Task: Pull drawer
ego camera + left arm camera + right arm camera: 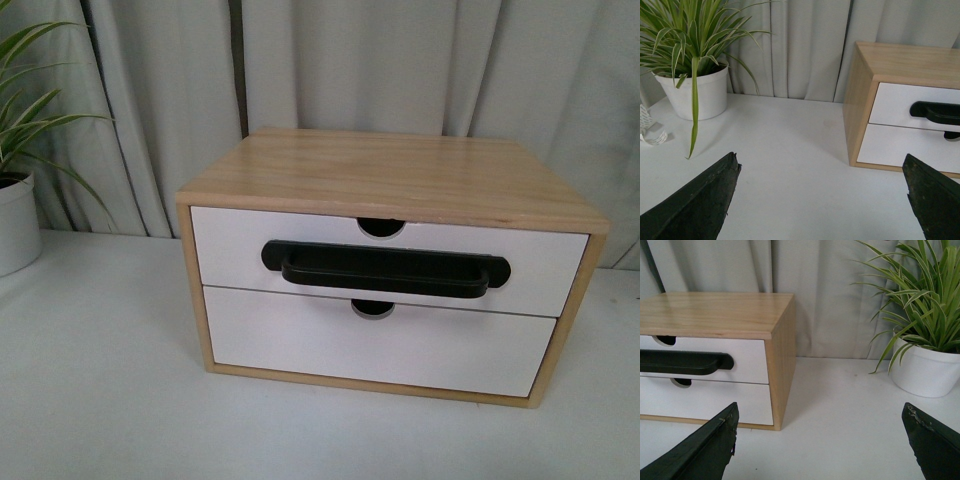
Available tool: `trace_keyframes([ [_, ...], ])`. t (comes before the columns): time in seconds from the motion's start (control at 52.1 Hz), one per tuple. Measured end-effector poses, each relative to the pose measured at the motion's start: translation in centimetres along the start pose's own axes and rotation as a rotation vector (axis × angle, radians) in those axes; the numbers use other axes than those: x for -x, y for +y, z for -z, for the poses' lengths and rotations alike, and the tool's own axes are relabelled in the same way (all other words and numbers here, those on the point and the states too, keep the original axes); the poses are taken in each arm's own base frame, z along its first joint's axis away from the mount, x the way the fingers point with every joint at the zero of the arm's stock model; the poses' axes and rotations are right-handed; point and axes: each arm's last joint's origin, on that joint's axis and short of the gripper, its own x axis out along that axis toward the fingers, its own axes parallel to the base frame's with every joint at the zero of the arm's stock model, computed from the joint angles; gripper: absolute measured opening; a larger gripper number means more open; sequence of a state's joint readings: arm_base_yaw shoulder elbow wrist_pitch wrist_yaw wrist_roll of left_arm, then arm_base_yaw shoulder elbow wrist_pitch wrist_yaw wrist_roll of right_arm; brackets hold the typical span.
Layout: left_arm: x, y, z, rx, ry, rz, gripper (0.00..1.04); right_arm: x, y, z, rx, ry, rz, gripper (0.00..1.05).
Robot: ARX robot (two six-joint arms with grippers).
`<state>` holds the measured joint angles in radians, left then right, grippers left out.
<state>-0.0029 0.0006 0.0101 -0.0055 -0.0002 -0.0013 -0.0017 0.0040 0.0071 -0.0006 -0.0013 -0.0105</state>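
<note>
A small wooden cabinet stands in the middle of the white table. Its upper drawer has a white front, a long black bar handle and a semicircular notch in its top edge; it sits flush, closed. Neither arm shows in the front view. My left gripper is open over bare table, left of the cabinet, whose handle is at the picture's edge. My right gripper is open too, off the cabinet's right corner, with the handle well apart from its fingers.
Below the handled drawer is a plain white drawer with only a notch. A potted spider plant in a white pot stands left of the cabinet, and another pot to its right. Grey curtains hang behind.
</note>
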Motion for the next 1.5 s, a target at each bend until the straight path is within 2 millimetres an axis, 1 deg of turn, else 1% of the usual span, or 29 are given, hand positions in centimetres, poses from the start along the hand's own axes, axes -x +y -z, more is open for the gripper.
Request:
trace_keyframes([
  [0.825,0.0,0.0,0.0,0.0,0.0,0.0,0.99,0.0,0.0,0.0,0.0,0.0,0.0,0.96],
  [0.864,-0.1,0.0,0.1,0.009,0.024,-0.046,0.99,0.0,0.0,0.1,-0.024,0.063,-0.059,0.96],
  [0.883,-0.2,-0.1,0.1,0.002,0.079,-0.149,0.99,0.0,0.0,0.1,-0.048,0.148,-0.112,0.96],
  [0.902,-0.3,-0.1,0.0,-0.007,0.109,-0.209,0.99,-0.1,0.1,0.0,-0.069,0.221,-0.16,0.96],
  [0.94,-0.7,-0.5,-0.2,-0.037,0.161,-0.322,0.99,-0.4,0.2,-0.1,-0.089,0.297,-0.22,0.96],
  [0.998,-1.3,-0.9,-0.5,-0.071,0.185,-0.36,0.99,-0.9,0.4,-0.5,-0.083,0.331,-0.275,0.96],
  [1.113,-3.1,-1.6,-2.0,-0.132,0.181,-0.26,0.99,-2.1,0.5,-2.0,-0.021,0.345,-0.363,0.96],
  [1.171,-4.2,-2.2,-3.1,-0.18,0.163,-0.149,0.99,-3.0,0.6,-2.9,0.022,0.362,-0.405,0.96],
  [1.228,-5.4,-2.7,-3.8,-0.251,0.166,-0.044,0.99,-3.9,0.7,-3.5,0.077,0.37,-0.431,0.96],
  [1.401,-8.7,-3.4,-4.6,-0.443,0.191,0.232,0.99,-6.6,1.5,-4.9,0.249,0.407,-0.555,0.96],
  [1.497,-10.4,-3.9,-5.1,-0.536,0.198,0.354,0.99,-8.2,1.9,-5.7,0.348,0.405,-0.618,0.96],
])
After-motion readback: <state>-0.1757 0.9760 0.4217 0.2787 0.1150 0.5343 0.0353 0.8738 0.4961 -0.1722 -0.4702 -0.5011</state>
